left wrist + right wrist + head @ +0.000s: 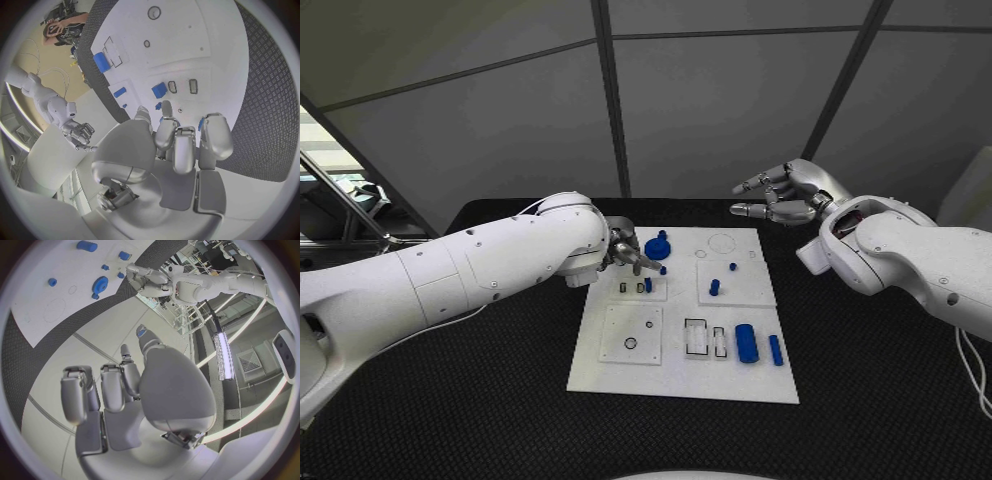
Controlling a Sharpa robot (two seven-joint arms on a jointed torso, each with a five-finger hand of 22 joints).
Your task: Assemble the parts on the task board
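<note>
The white task board [678,380] lies mid-table, also seen as task board [187,40] and task board [37,295]. A blue gear [656,247] sits near its far left corner. My left hand [626,256] hovers right beside that gear with fingers curled; between those fingers [185,150] blue shows, and I cannot tell whether they grip anything. Several small blue pegs stand nearby, one peg [714,287] at the centre. A thick blue cylinder [747,343] and a blue bar [775,349] lie at the near right. My right hand [783,198] hangs raised beyond the board's far right corner, fingers apart and holding nothing.
The board rests on a black textured table [877,380]. Raised white plates with holes and slots [632,335] cover the board's near left. My left forearm [473,275] crosses the table's left side; my right arm [913,260] reaches over its right side.
</note>
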